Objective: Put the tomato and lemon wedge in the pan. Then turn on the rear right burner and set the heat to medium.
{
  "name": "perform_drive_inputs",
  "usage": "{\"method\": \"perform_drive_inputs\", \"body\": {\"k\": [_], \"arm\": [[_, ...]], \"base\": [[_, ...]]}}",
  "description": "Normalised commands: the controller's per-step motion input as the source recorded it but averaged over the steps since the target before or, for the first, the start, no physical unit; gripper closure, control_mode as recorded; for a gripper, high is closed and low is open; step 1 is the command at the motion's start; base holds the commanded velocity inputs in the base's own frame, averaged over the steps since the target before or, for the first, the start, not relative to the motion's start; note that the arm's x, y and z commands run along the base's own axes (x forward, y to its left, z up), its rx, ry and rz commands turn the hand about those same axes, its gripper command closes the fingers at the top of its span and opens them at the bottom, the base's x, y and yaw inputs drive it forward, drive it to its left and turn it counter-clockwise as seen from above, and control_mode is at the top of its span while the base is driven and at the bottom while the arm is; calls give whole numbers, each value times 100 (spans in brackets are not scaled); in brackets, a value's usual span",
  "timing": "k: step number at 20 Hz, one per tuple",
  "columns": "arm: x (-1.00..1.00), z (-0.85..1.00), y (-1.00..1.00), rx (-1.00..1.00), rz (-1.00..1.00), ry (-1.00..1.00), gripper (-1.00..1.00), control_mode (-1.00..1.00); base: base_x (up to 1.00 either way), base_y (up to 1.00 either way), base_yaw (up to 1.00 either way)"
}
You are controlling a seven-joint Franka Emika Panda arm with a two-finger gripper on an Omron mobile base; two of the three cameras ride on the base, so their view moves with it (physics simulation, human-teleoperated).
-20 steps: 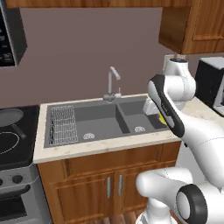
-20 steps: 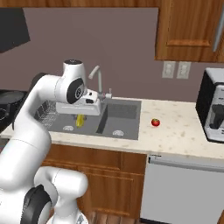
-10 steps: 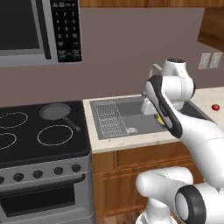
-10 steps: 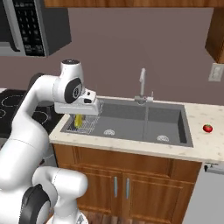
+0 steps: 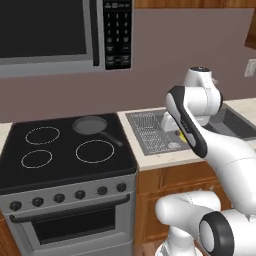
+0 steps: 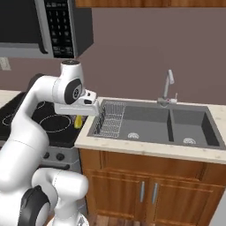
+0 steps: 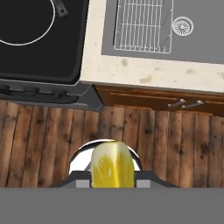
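Step in hand, by judgement: carrying the lemon wedge [image 7: 112,164] to the pan [image 5: 91,125]. Tomato not assessed here.

To do it well: the pan sits on the rear right burner [image 5: 90,124] of the cooktop [image 5: 60,165], at approx. 11 o'clock from the arm's base in the left base view. The wedge needs to travel over the cooktop and be centred above the pan's bowl, clear of the handle [image 5: 112,138], which runs toward 4 o'clock. Lower before release; the bowl is shallow, so a high drop risks the wedge bouncing out.

Gripper [image 6: 78,121]: jaws well apart, gap wide, clamped on the lemon wedge. In the hand view the wedge sits between the tips at 6 o'clock, above wood floor [image 7: 109,135] in front of the cabinets. In the right base view it hangs yellow under the hand, over the cooktop's front right edge, beside the sink [image 6: 150,123]. Grip appears secure.
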Motion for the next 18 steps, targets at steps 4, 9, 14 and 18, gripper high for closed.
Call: {"method": "perform_drive_inputs", "body": {"k": [4, 9, 14, 18], "arm": [[0, 0, 0, 0, 0, 0, 100, 100], [0, 0, 0, 0, 0, 0, 100, 100], [0, 0, 0, 0, 0, 0, 100, 100], [0, 0, 0, 0, 0, 0, 100, 100]], "base": [[19, 42, -8], [7, 48, -4], [15, 41, 0], [14, 39, 2]]}}
